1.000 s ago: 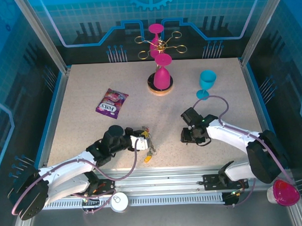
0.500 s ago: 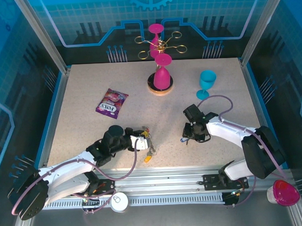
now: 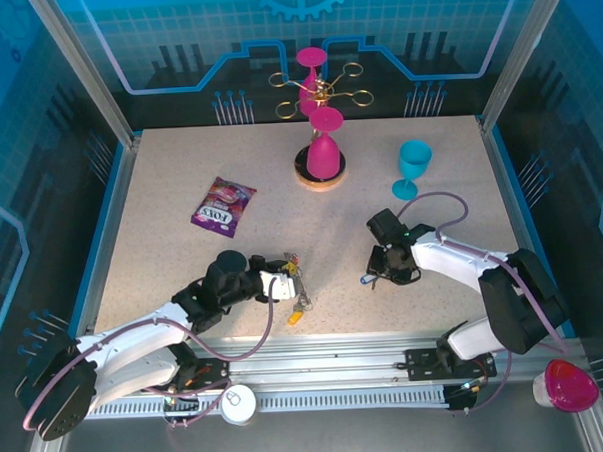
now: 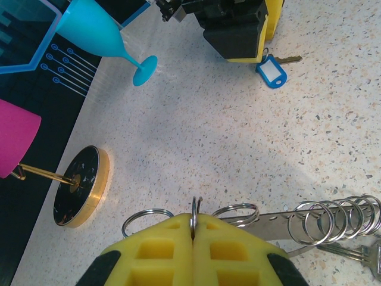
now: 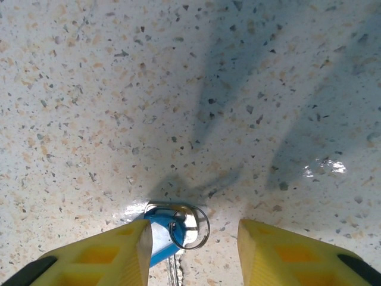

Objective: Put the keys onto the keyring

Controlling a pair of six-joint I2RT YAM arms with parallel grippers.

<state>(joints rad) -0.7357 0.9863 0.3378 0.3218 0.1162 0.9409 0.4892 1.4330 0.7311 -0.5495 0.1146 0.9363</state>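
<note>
The left jaws are closed. In the left wrist view their yellow pads (image 4: 161, 253) pinch a thin silver ring of the keyring (image 4: 194, 210), seen edge-on. Beside it lie 2 split rings (image 4: 146, 219), a flat metal strip (image 4: 271, 219) and a short chain of rings (image 4: 333, 219). The pads hide where these join, and the keyring's dark loop is hard to make out. A silver key (image 4: 372, 256) is cut off at the lower right corner.

From above, this bundle sits on the speckled table (image 3: 180, 191) near its front edge, left of centre, too small to read. A yellow tag (image 3: 300, 311) lies just beside it.

The right jaws stand open, right of centre on the table. Their pads (image 5: 101, 259) sit on either side of the blue-tagged key (image 5: 162, 241) and its small ring (image 5: 190, 225); the left pad hides part of the tag, and the frame edge cuts off the key's blade. The tag's white label window is blank.

A purple snack packet (image 3: 224, 206) at the table's left appears to read "FOX'S".
</note>
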